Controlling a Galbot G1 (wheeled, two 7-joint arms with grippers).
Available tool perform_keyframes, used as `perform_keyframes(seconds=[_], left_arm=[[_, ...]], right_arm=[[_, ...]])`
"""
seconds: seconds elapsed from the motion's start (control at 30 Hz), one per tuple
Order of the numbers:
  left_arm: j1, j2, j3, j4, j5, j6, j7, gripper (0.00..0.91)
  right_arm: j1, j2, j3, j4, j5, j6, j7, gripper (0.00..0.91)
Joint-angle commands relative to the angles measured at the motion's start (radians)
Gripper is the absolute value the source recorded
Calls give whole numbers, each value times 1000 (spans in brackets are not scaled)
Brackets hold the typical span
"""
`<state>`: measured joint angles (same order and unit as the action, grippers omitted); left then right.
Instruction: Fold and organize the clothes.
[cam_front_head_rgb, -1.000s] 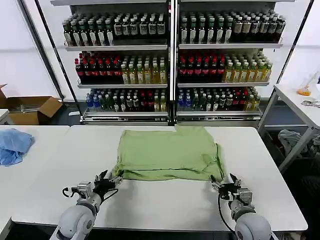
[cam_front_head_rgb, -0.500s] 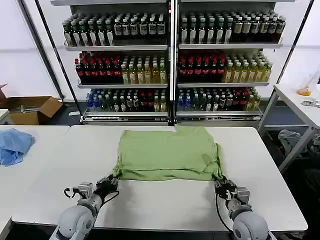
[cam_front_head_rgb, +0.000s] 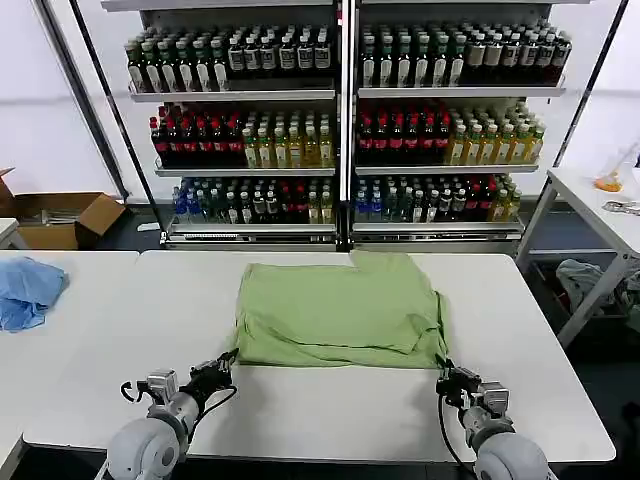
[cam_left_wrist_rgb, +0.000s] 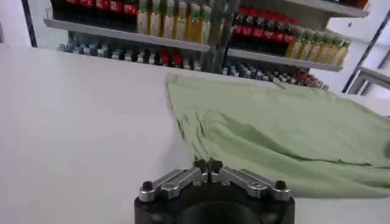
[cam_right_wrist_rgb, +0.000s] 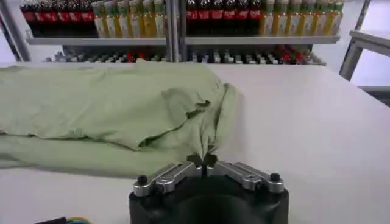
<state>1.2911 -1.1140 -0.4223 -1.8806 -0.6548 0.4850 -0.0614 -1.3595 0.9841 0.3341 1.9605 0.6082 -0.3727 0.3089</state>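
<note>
left pincer (cam_front_head_rgb: 222, 367) and right pincer (cam_front_head_rgb: 448, 377) closed, gripping shirt's near edge

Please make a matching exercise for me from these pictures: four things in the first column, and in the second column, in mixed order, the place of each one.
Things:
1. green shirt
2. light blue cloth
3. cardboard box
4. left gripper

Places:
A. on the floor, beside the shelves
B. at the shirt's near left corner, gripping it
C. spread on the middle of the white table
D. crumpled on the side table at the left

Pairs: 1-C, 2-D, 3-A, 4-B
</note>
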Motion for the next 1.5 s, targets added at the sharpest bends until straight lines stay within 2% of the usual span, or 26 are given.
perform_keyframes(seconds=[0.03, 0.4, 0.77, 0.8, 0.83, 0.87, 0.9, 1.0, 1.1, 1.17, 1.33, 1.43, 1.5], left_arm=[[71, -5, -13, -68, -15, 2, 3, 20], [282, -4, -89, -253, -10, 14, 0, 20], [440, -12, -132, -354, 38, 24, -24, 20], [453, -13, -133, -362, 46, 27, -25, 20], [461, -14, -133, -366, 56, 29, -24, 202], [463, -14, -133, -367, 62, 31, -24, 867], [473, -14, -132, -371, 81, 40, -22, 907], [485, -12, -132, -388, 93, 59, -17, 907], [491, -12, -138, -420, 115, 64, -16, 907], [485, -9, -152, -439, 118, 62, -16, 907], [396, 18, -176, -449, 54, 14, -60, 907], [320, 34, -152, -404, 13, -17, -88, 907], [243, 40, -125, -343, -5, -14, -111, 907]], right_arm=[[-117, -1, 44, 99, -6, 0, 3, 0], [-397, 10, 190, 270, -53, 0, 4, 0], [-603, 69, 267, 361, -129, -2, -9, 0], [-610, 71, 271, 364, -137, -9, -9, 222], [-612, 71, 272, 367, -140, -19, -9, 907], [-613, 71, 273, 368, -143, -19, -9, 907], [-616, 70, 273, 375, -155, -40, -15, 907], [-616, 70, 277, 393, -181, -28, -22, 907], [-611, 62, 295, 416, -236, 36, -38, 907], [-592, 46, 319, 441, -238, 60, -46, 907], [-448, -13, 334, 440, -146, 53, -34, 907], [-299, -59, 293, 371, -96, 30, -12, 907], [-164, -87, 228, 298, -44, -6, 12, 907]])
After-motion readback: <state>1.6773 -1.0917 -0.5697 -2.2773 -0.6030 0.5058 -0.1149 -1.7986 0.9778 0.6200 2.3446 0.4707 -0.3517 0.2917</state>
